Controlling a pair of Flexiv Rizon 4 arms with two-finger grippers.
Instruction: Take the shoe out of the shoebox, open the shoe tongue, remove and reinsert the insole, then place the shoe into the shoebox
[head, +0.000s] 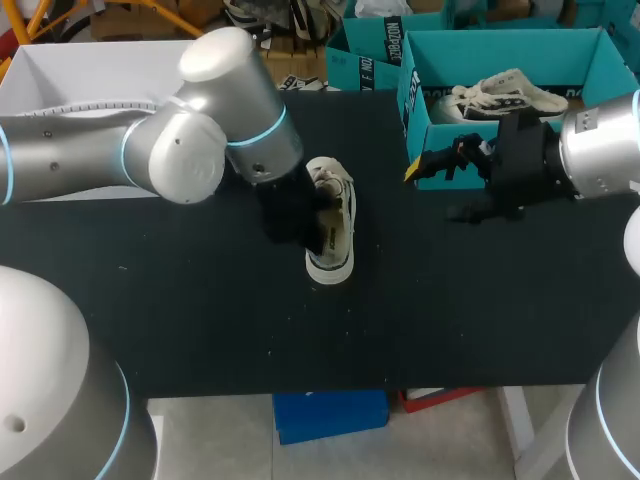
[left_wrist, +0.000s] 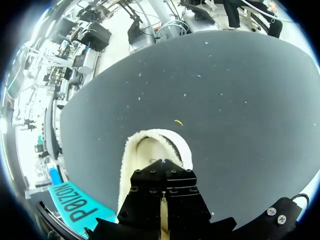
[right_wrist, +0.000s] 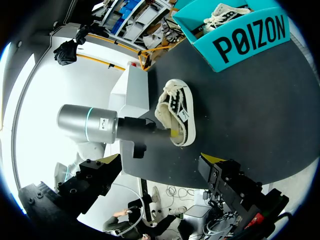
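Note:
A cream canvas shoe (head: 335, 235) with a dark stripe on its sole lies on the black table, toe toward the shoebox side. My left gripper (head: 305, 228) is shut, its tips down in the shoe's opening (left_wrist: 156, 145). The shoe (right_wrist: 179, 112) and those yellow tips at its heel end show in the right wrist view, but whether they pinch the insole is hidden. The teal shoebox (head: 418, 115) stands at the back right with a second pale shoe (head: 500, 92) inside. My right gripper (head: 445, 185) hovers open and empty just in front of the box (right_wrist: 245, 37).
A second teal box (head: 362, 55) stands behind the first at the table's far edge. A white surface (head: 90, 70) adjoins the table at the back left. Bare black tabletop (head: 220, 320) spreads in front of the shoe.

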